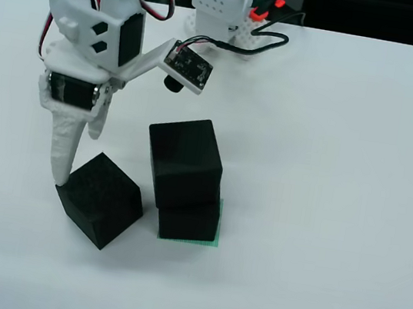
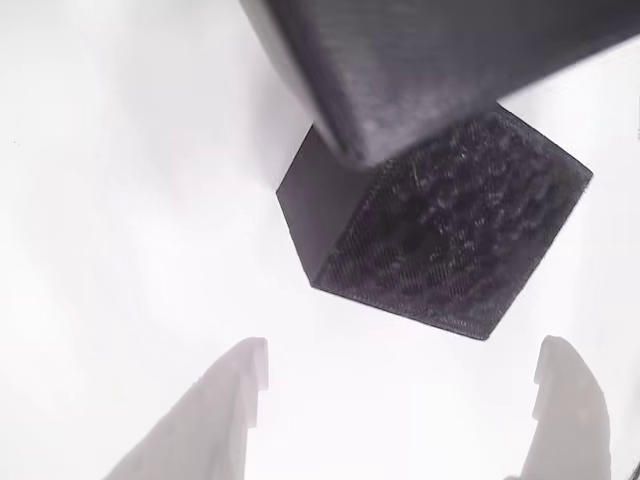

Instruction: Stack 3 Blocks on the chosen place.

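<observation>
Gripper (image 2: 400, 420) fingers apart beside textured block (image 1: 99, 199); 2 blocks (image 1: 184, 174) stacked on striped square (image 1: 214, 241).

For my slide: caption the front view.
Two black cubes stacked on the green square; open gripper reaching the textured third cube.

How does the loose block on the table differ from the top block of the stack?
The loose block sits directly on the white table; the top block rests on another block over the green striped square. The loose block is turned corner-forward in the view from above, the top block nearly square-on. The loose block's surface looks dotted; the top block's looks smooth. Both are black cubes of similar size.
</observation>
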Tool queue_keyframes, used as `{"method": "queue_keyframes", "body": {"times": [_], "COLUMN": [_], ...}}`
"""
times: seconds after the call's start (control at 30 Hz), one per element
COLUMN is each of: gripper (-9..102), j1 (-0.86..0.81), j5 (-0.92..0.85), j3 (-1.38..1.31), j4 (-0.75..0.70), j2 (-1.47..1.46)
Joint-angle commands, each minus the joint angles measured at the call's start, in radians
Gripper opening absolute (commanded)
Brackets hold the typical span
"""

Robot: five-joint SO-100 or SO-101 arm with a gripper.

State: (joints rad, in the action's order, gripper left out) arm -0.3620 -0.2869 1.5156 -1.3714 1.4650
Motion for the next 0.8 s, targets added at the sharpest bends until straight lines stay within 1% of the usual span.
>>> {"method": "queue_keyframes", "body": {"times": [0.0, 0.2, 0.43, 0.6, 0.77], "gripper": [32, 32, 32, 32, 32], "j1": [-0.017, -0.015, 0.041, 0.080, 0.084], "j5": [0.054, 0.201, 0.348, 0.407, 0.439], "j3": [0.008, 0.006, -0.003, -0.009, -0.021], "j4": [-0.014, 0.012, 0.041, 0.051, 0.067], "j2": [0.094, 0.077, 0.012, -0.008, -0.023]}}
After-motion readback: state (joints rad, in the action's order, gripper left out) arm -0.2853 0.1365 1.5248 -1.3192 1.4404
